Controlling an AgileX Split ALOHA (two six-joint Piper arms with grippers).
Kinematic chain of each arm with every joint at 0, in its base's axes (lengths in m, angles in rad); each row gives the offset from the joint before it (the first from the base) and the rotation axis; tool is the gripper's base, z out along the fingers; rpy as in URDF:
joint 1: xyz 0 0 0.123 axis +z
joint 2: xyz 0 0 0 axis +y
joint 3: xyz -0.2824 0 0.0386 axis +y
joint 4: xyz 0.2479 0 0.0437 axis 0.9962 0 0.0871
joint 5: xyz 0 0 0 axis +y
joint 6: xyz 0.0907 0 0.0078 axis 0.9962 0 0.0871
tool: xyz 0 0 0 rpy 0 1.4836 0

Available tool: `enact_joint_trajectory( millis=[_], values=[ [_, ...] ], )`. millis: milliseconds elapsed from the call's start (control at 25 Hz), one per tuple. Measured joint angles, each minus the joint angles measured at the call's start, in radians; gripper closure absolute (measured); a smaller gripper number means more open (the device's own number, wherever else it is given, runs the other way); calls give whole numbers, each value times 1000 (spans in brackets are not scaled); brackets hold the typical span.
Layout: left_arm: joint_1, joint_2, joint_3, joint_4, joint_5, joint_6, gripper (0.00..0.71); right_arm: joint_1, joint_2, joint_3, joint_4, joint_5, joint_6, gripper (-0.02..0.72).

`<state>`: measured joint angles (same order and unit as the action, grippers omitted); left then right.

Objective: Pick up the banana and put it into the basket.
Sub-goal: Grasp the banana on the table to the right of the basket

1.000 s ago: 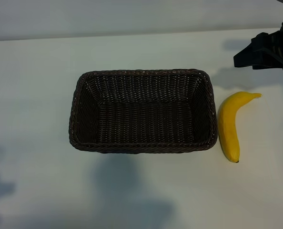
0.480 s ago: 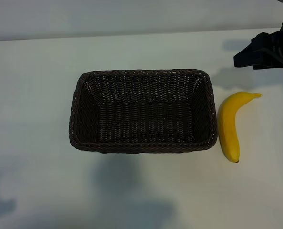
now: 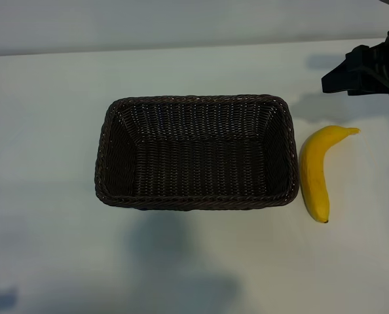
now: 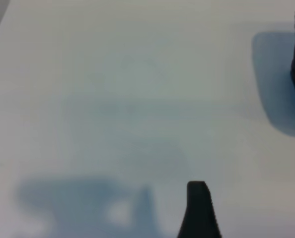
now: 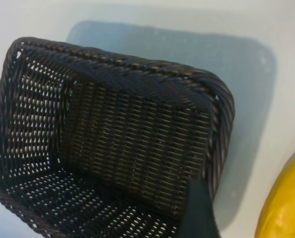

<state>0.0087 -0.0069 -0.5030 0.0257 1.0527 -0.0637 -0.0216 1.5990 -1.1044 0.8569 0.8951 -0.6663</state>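
The banana [image 3: 314, 171] was seen on the white surface [image 3: 50, 131], just beside the empty wicker basket [image 3: 196, 101]. The right end effector [image 3: 361, 70] was held released above it; the left end effector [image 4: 198, 210] was likewise released. An off-centre grasp was judged likely to roll the banana or snag the rim.

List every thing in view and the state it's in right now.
banana: lying flat on the table, beside the basket's right end, not held.
basket: upright, nothing inside.
right hand: hanging beyond the banana, holding nothing.
left hand: over bare table, holding nothing.
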Motion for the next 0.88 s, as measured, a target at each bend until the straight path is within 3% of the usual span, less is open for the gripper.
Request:
enact_joint_trajectory(
  millis=[200, 560, 720, 880],
  values=[
    [0, -1, 1, 0, -1, 0, 162, 0, 0, 0, -29, 0, 17, 164],
    [0, -1, 1, 0, -1, 1, 162, 0, 11, -39, -131, -59, 162, 164],
    [0, -1, 1, 0, -1, 1, 162, 0, 76, -148, -201, -20, 257, 164],
    [0, -1, 1, 0, -1, 1, 162, 4, 149, -239, -251, 73, 334, 164]
  ],
)
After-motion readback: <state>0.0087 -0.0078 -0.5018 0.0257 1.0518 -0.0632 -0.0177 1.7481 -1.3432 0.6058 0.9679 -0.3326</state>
